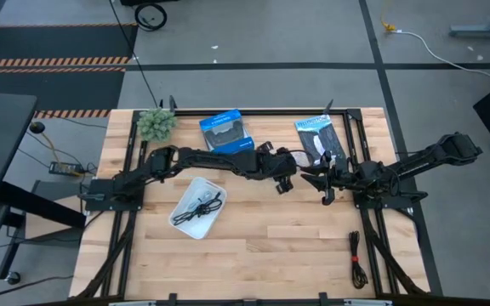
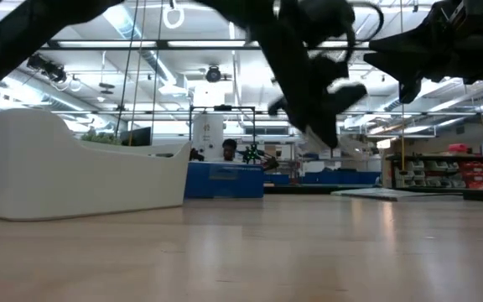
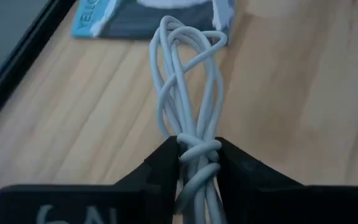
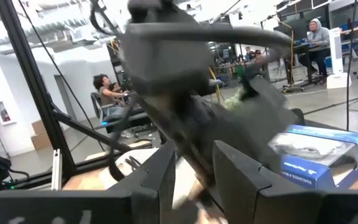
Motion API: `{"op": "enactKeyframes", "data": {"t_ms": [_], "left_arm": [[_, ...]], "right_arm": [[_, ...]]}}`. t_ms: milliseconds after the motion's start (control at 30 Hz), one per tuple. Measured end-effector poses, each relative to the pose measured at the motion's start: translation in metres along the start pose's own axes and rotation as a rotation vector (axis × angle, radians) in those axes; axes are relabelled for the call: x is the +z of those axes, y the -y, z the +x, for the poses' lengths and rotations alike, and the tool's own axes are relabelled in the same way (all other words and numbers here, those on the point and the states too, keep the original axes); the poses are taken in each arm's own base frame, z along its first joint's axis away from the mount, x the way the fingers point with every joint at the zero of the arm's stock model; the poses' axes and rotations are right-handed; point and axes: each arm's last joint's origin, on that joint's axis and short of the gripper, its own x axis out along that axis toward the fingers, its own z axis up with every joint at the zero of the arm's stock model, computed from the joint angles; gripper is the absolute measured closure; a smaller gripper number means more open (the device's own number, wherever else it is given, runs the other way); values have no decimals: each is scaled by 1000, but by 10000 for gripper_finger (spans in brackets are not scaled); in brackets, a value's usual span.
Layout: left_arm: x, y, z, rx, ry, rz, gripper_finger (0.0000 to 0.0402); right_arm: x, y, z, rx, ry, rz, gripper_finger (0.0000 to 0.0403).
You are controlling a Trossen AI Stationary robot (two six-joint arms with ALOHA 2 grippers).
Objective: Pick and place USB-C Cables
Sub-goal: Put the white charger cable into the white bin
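Observation:
My left gripper (image 1: 286, 180) reaches to the table's middle and is shut on the white USB-C cable bundle (image 3: 188, 93), raised above the wood in the low view (image 2: 325, 101). My right gripper (image 1: 324, 189) is just right of it, open and empty, with its fingers (image 4: 160, 177) pointing at the left arm. Black cable bundles (image 1: 201, 206) lie in the white tray (image 1: 196, 180). A black cable with a red tie (image 1: 357, 259) lies on the wood at the near right. I cannot make out the grey-blue cable. My left gripper pinches the white bundle between its two fingers at the wrapped waist (image 3: 199, 151), where turns of cable bind the loops. The fingers lie along the bundle. The long loops (image 3: 191, 37) stick out past the fingertips toward the flat black packet, over the wood.
The flat black packet (image 1: 321, 136) lies at the far right and the blue box (image 1: 226, 133) at the far middle. A green plant (image 1: 156, 124) stands at the far left. Dark frame rails run along the table. People sit in the room beyond (image 4: 104, 93).

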Motion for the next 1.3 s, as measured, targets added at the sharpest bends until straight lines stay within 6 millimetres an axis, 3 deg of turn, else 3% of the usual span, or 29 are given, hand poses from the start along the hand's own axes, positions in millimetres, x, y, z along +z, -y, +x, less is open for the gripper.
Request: {"op": "enactKeyframes", "data": {"t_ms": [267,433,633,933,1133,1300], "left_arm": [[13,-14,-63,25,-210,33,304],[7,-8,-87,53,-312,63,302],[-20,12,-128,223,-417,185,304],[-45,50,-183,203,-313,265,304],[-70,35,-219,236,-277,136,304],[-102,14,-244,262,-274,9,305]], "right_arm": [[0,0,0,0,0,0,289],[0,0,0,1,4,2,289],[0,0,0,1,3,1,289],[0,0,0,0,-2,-1,289],[0,0,0,1,0,0,289],[0,0,0,1,2,1,289]]}}
